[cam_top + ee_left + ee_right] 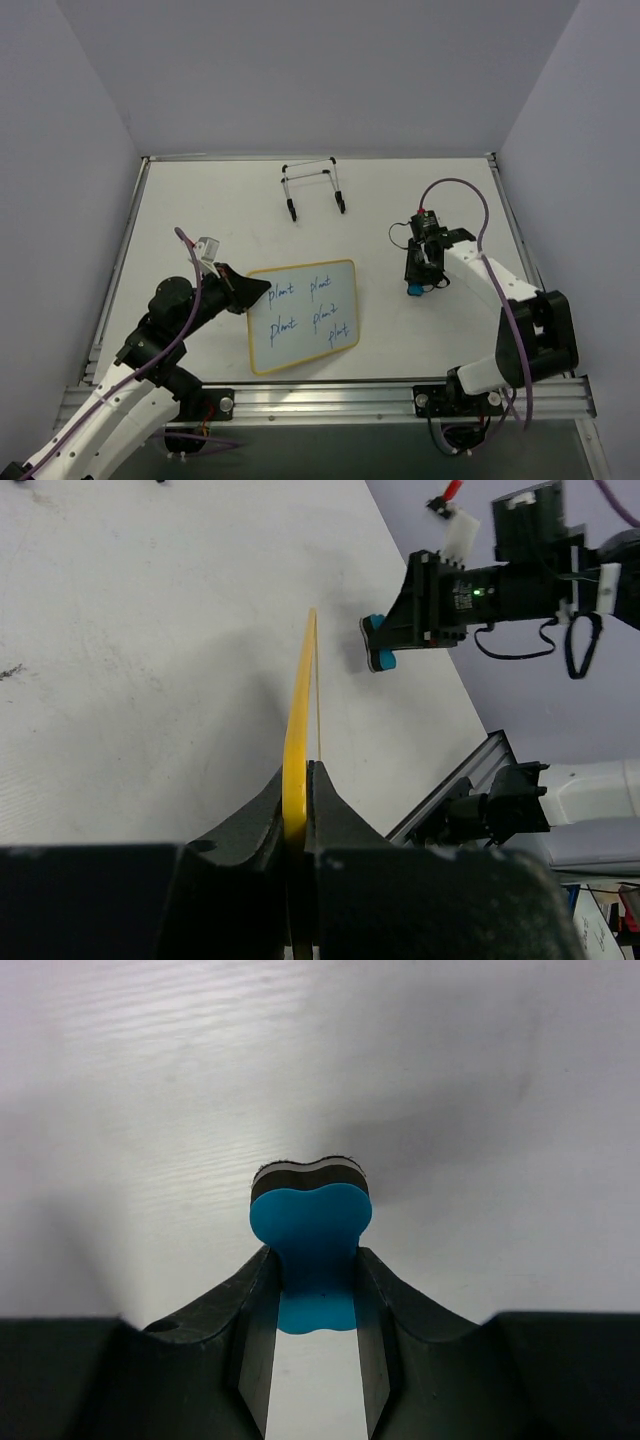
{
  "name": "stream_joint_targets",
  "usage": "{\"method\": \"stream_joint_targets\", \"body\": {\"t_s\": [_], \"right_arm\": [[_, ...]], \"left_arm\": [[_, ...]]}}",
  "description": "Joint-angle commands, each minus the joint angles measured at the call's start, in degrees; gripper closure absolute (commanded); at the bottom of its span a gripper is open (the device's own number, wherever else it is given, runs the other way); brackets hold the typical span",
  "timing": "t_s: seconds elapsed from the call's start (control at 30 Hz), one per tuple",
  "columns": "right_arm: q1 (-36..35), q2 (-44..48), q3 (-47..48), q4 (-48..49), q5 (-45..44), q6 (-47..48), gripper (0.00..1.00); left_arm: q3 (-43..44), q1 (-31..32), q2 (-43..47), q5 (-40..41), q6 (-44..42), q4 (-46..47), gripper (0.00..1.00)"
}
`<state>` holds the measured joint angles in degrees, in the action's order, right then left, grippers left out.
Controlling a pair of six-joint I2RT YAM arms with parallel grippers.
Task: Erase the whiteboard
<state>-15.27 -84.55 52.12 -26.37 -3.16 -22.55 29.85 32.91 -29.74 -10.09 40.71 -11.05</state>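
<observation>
Left gripper (252, 290) pinches the whiteboard (302, 315) by its left edge; to the right, right gripper (313, 1256) clamps a blue eraser (310, 1215).

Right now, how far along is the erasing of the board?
Done: the left pincer clamps the board by its edge, and the right pincer is shut on the eraser, apart from the board. In hand: both grips, no wiping yet. Left: the eraser must reach the board and wipe off all the blue writing.
</observation>
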Motion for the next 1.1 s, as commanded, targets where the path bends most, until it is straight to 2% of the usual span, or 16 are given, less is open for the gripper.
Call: {"method": "stream_joint_targets", "body": {"t_s": [0.0,0.1,0.2,0.23,0.3,0.33,0.4,0.47,0.57,0.73,0.9,1.07], "right_arm": [[-6.1,9.7,-0.6,1.3,-1.6,-3.2,1.0],[-11.4,18.1,-3.5,7.3,-0.8,-6.2,1.0],[-20.0,24.6,-6.1,15.7,0.3,-12.3,1.0],[-25.4,27.0,-7.2,18.0,-0.7,-14.3,1.0],[-31.5,28.5,-8.1,24.5,-6.0,-19.4,1.0],[-37.2,28.1,-7.6,25.5,-8.9,-21.1,1.0],[-42.5,26.0,-5.7,27.7,-16.6,-24.7,1.0],[-48.5,21.3,-1.9,28.8,-19.9,-26.1,1.0],[-53.1,14.6,4.1,29.3,-21.6,-25.8,1.0],[-56.5,5.5,11.9,26.7,-23.1,-23.8,1.0],[-58.4,2.1,16.0,23.8,-26.2,-26.1,1.0],[-58.5,1.4,15.9,23.6,-27.3,-28.1,1.0]], "left_arm": [[1.0,0.4,-2.5,0.5,-4.3,-3.1,0.98],[1.7,0.5,-4.1,0.9,-4.6,-2.8,0.98],[1.7,0.6,-5.3,0.8,-4.6,-1.6,0.98],[2.1,0.6,-5.7,1.2,-4.6,-1.7,0.98],[2.8,0.8,-6.5,2.0,-5.1,-1.9,0.98],[3.0,0.8,-6.6,2.3,-5.3,-1.8,0.98],[3.1,0.9,-6.6,2.8,-5.6,-1.5,0.98],[3.1,0.8,-6.2,2.6,-6.0,-1.0,0.98],[2.6,0.9,-5.1,1.7,-6.3,-0.2,0.98],[2.1,1.0,-4.1,1.7,-6.3,-0.3,0.98],[2.5,1.0,-3.9,2.0,-6.5,-0.7,0.98],[2.4,1.0,-3.8,1.8,-6.3,-0.6,0.98]]}}
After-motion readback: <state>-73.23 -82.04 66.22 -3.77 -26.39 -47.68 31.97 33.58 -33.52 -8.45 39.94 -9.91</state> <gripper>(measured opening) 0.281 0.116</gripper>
